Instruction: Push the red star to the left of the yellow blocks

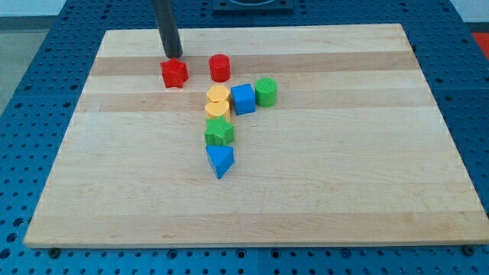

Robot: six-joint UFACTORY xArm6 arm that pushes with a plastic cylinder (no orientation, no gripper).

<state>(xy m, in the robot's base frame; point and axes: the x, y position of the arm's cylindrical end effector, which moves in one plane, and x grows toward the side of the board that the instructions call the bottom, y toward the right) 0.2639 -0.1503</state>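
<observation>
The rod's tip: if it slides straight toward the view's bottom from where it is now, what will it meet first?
My tip sits just above the red star in the view, touching it or nearly so. The star would be met first. Below it the wooden board looks free, as far as the picture shows.

I have one camera only, looking down at a slant on the wooden board [306, 206] from its near edge, facing the far edge at the frame's top. It stands far enough back to take in nearly the whole board (my rod [166, 27] enters upper left).
</observation>
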